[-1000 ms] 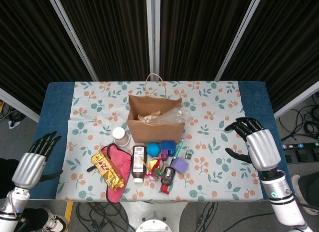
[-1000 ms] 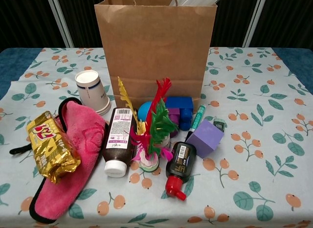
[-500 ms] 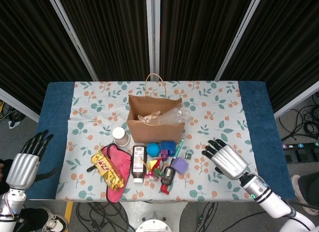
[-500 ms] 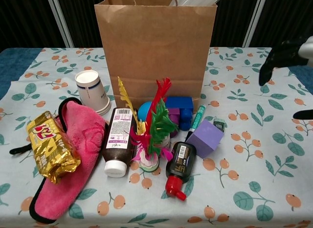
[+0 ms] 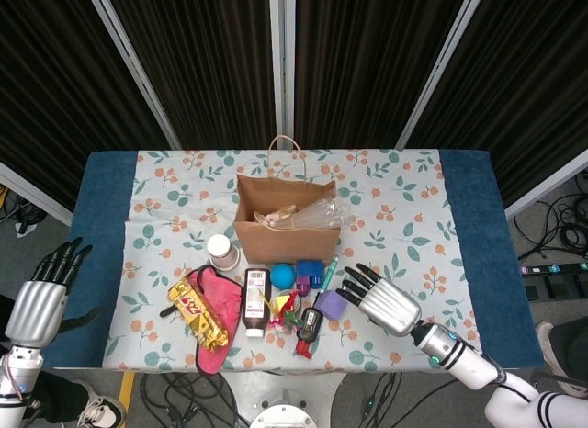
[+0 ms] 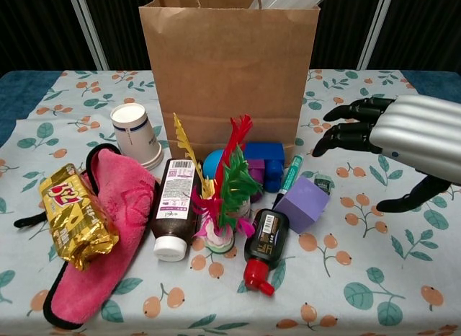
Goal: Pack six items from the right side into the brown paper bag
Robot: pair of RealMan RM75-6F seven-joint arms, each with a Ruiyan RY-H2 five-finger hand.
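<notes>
The brown paper bag [image 5: 284, 228] [image 6: 229, 69] stands upright mid-table, with clear plastic showing in its mouth. In front of it lie a purple block [image 5: 331, 305] [image 6: 302, 203], a green marker [image 5: 329, 272] [image 6: 290, 174], a blue block [image 5: 310, 272] [image 6: 263, 163], a blue ball [image 5: 282, 275], a small dark bottle with a red cap [image 5: 309, 327] [image 6: 263, 247] and a feather toy [image 6: 225, 184]. My right hand [image 5: 385, 299] [image 6: 403, 138] hovers open just right of the purple block, fingers spread toward it, touching nothing. My left hand [image 5: 41, 295] hangs open off the table's left edge.
A brown sauce bottle [image 5: 254, 302] [image 6: 171, 210], a pink cloth [image 5: 219, 320] [image 6: 101, 231], a gold snack pack [image 5: 197, 312] [image 6: 73, 213] and a paper cup [image 5: 223, 252] [image 6: 136, 135] lie left of the pile. A small dark cube [image 5: 348, 285] sits by the marker.
My right hand has swept leftward and lower, from the table's right side to just beside the purple block. The left hand drifted slightly outward. No object has moved.
</notes>
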